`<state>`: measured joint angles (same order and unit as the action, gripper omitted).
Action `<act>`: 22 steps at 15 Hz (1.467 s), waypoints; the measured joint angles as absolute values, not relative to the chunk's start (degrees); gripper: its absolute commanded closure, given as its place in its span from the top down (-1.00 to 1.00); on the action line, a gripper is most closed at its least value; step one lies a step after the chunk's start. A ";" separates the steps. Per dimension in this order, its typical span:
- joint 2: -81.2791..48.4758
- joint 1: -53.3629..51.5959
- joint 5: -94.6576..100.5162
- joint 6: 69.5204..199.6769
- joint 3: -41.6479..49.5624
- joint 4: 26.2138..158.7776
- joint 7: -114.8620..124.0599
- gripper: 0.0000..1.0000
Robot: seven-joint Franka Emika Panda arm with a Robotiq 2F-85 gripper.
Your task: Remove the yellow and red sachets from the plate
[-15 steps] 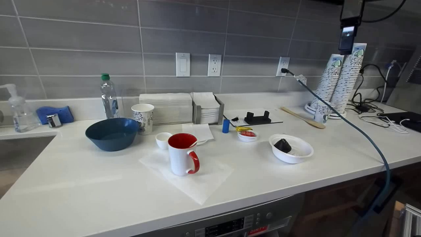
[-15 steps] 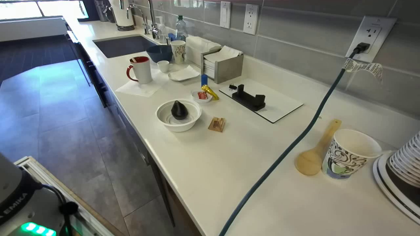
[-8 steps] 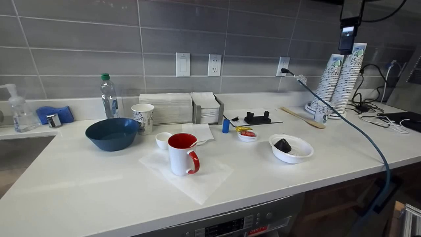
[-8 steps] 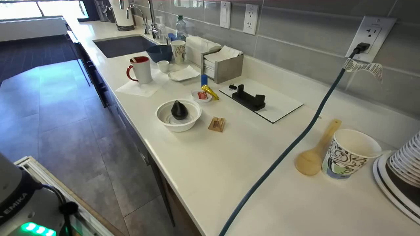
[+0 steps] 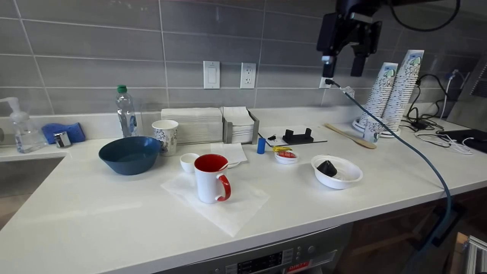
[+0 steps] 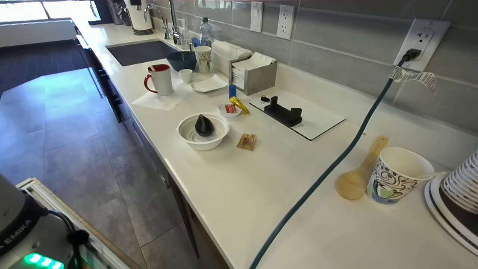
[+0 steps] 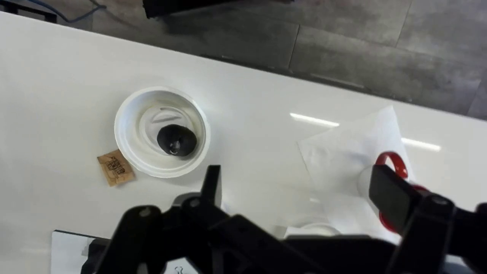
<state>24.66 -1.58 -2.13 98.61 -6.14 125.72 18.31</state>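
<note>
The plate [image 5: 286,160] is a small white dish on the counter, also visible in an exterior view [image 6: 232,114]. The red sachet [image 5: 287,155] lies in it; it shows too in an exterior view [image 6: 230,108]. The yellow sachet [image 5: 282,148], shiny gold, lies at the plate's rim on the wall side and sticks out past it [image 6: 239,105]. My gripper [image 5: 343,71] is open and empty, high above the counter, up and to the right of the plate in that view. In the wrist view my gripper [image 7: 300,186] stands wide open; neither sachet can be made out there.
A white bowl [image 5: 352,176] with a dark item stands near the plate. A blue cylinder [image 5: 261,145], a black holder [image 6: 283,114] on a white board and a brown packet [image 6: 247,142] are close by. The red-and-white mug [image 5: 207,184] stands on paper. A cable [image 6: 321,177] crosses the counter.
In an exterior view the arm has swung left from the upper right, and the open gripper now shows more fully. The plate and sachets have not moved.
</note>
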 measured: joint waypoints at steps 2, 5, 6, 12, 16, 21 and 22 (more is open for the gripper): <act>21.79 -1.06 -1.65 106.37 -7.22 126.27 23.52 1.00; 16.71 0.55 2.85 117.60 -8.64 126.84 30.98 1.00; 14.96 1.12 5.64 120.30 -9.20 126.88 33.98 1.00; 5.77 1.94 28.12 125.38 -10.92 126.02 57.47 1.00; -0.68 0.93 40.09 123.47 -10.27 123.96 70.69 1.00; -8.79 -1.42 43.65 122.26 -7.88 120.81 75.03 1.00; -9.50 -1.55 43.69 122.24 -7.74 120.32 75.14 1.00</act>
